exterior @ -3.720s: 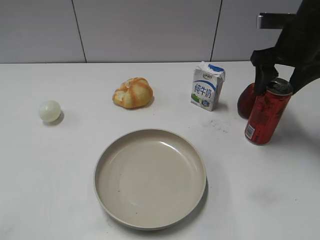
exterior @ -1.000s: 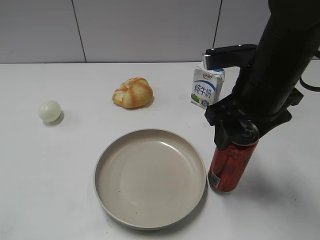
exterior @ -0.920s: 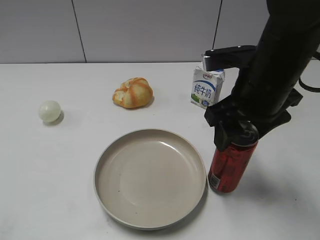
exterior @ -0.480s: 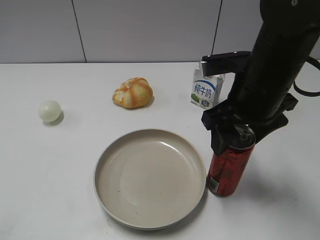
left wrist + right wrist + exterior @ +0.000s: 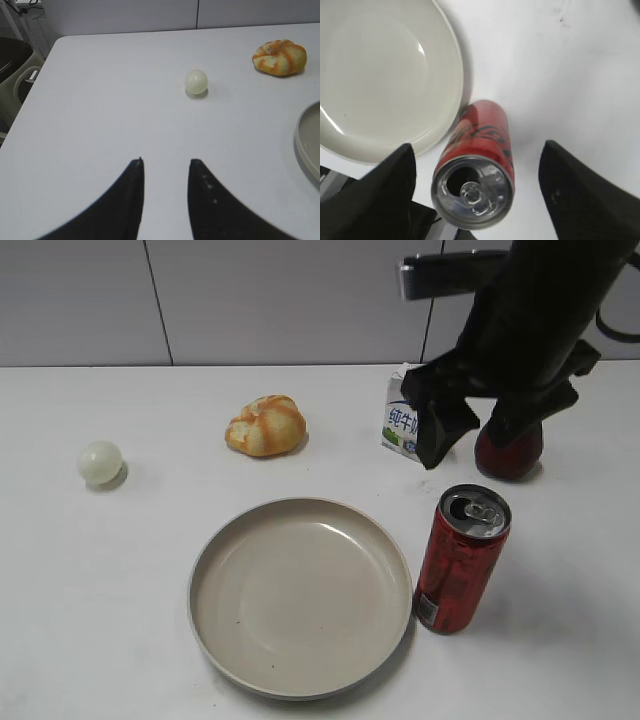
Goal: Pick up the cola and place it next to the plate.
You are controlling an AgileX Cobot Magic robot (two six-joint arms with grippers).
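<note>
The white table (image 5: 100,570) carries everything. On it, the beige plate (image 5: 300,597) is the landmark. The right pincer (image 5: 487,435) hangs above and behind the plate's right side, spread wide and holding nothing. The cola (image 5: 461,559) stands upright on the table just beside the plate's right rim, free of the pincer. Behind the plate to the right stand a milk carton (image 5: 404,422) and a dark red fruit (image 5: 508,450); a bread roll (image 5: 266,426) lies behind it, a pale ball (image 5: 100,462) far left. The left pincer (image 5: 165,172), slightly parted and empty, hovers left of the plate.
</note>
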